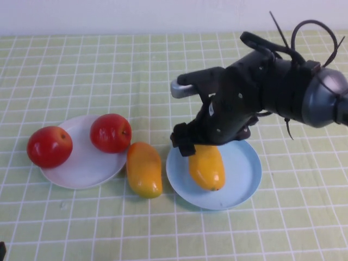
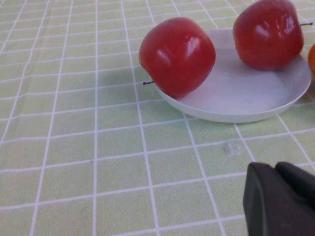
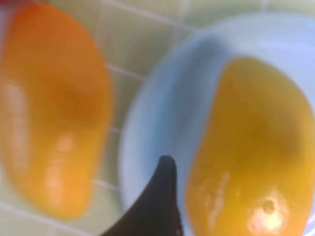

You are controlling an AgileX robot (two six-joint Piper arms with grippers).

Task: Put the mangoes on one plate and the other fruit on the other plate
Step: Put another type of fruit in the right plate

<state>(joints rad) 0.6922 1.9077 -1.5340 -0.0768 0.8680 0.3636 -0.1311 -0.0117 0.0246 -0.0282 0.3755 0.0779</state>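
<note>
One mango lies in the light blue plate, stem end toward the front. My right gripper hovers over its far end, open; one dark finger stands just beside the mango with a thin gap. The second mango lies on the cloth between the plates, also seen as the mango in the right wrist view. One red apple sits in the white plate; the other apple rests on its left rim. My left gripper is shut, low over the cloth near the white plate.
A green checked cloth covers the table up to a white wall at the back. The right arm's dark body and cables hang above the blue plate's far side.
</note>
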